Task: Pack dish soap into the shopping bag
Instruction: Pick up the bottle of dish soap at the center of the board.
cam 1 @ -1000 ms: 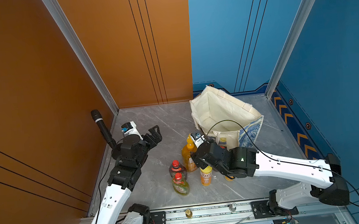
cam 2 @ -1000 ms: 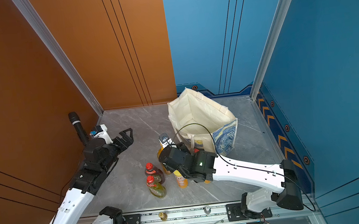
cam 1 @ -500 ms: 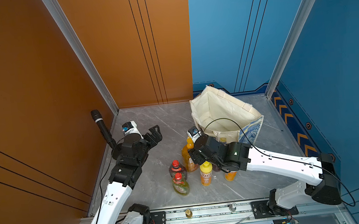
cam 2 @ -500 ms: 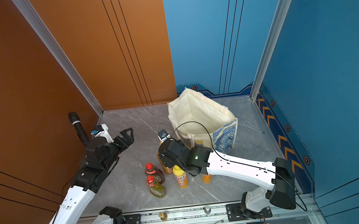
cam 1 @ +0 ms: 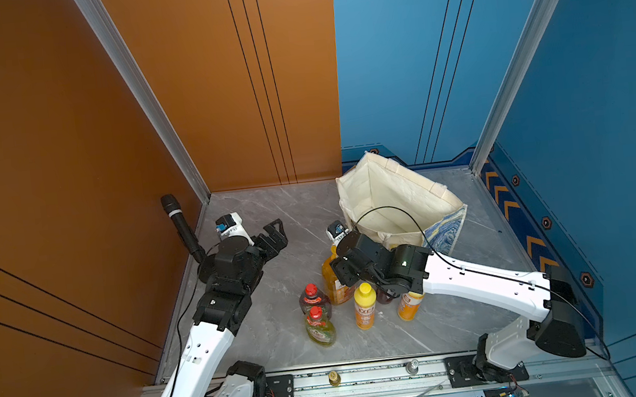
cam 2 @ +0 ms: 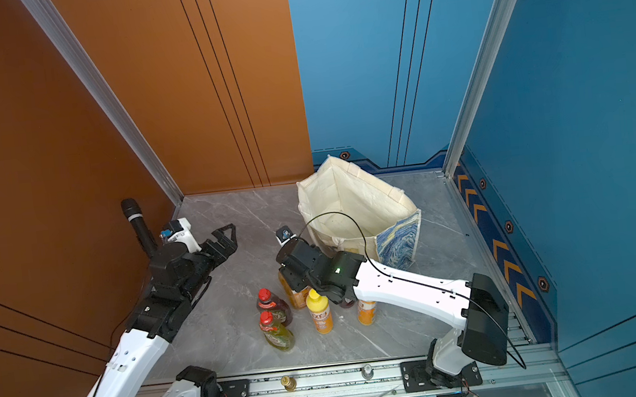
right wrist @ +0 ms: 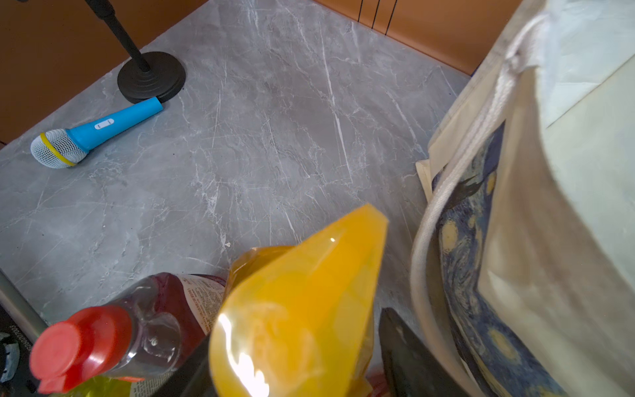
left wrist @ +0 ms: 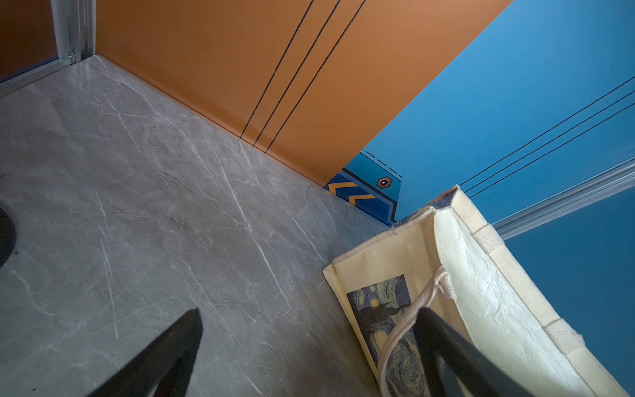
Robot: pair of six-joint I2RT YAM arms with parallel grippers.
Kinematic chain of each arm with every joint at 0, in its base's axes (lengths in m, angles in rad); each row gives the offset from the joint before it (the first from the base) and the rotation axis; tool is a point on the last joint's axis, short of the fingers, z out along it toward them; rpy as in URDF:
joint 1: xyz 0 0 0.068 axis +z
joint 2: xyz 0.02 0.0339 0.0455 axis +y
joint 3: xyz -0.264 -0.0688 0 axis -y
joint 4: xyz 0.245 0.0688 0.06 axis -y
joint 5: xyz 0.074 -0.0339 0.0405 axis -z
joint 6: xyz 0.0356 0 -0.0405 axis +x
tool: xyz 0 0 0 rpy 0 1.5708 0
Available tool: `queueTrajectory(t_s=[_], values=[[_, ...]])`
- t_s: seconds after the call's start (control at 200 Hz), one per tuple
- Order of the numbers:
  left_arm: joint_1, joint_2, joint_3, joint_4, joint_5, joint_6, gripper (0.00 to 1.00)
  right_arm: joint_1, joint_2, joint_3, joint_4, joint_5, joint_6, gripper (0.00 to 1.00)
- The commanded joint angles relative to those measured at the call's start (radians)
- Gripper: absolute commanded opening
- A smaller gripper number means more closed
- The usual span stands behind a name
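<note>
left gripper (cam 1: 276,234): spread wide, empty; hangs well left of the shopping bag (cam 1: 446,230)
dish soap: six bottles clustered on the table just in front of the bag's left corner; dark red bottle (cam 1: 313,298) and yellow-green bottle (cam 1: 321,330) farthest left; big orange pump bottle (cam 1: 331,282) closest to the bag; yellow-capped orange bottle (cam 1: 365,307), another orange bottle (cam 1: 408,304) and a dark bottle (cam 1: 384,297) half hidden under the right arm
right gripper (right wrist: 299,350): jaws straddle the pump bottle's yellow top; pinching or not, I cannot tell
progress: bag stands open, no bottle showing inside; I judge packing barely begun, all six left
table (cam 1: 283,344): grey marble; black microphone (cam 1: 180,226) and blue toy microphone (right wrist: 96,134) far left of the bag
room: orange walls left of the bag; blue walls behind and right of it
</note>
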Motion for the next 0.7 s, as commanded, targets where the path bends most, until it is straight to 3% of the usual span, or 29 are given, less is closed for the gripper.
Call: queueTrajectory(t_s=[0.0,0.375,0.541,0.691], values=[[0.007,0.004,-0.01,0.024,0.025,-0.01,0.98,-0.009,0.016,0.032,0.013,-0.014,-0.015,0.64],[0.009,0.01,-0.015,0.026,0.025,-0.012,0.98,-0.025,0.07,0.044,0.046,-0.04,-0.022,0.58],[0.009,0.012,-0.014,0.018,0.022,-0.015,0.98,-0.025,0.087,0.055,0.055,-0.059,-0.027,0.5],[0.009,0.013,-0.014,0.016,0.025,-0.015,0.98,-0.025,0.095,0.064,0.049,-0.063,-0.036,0.35]])
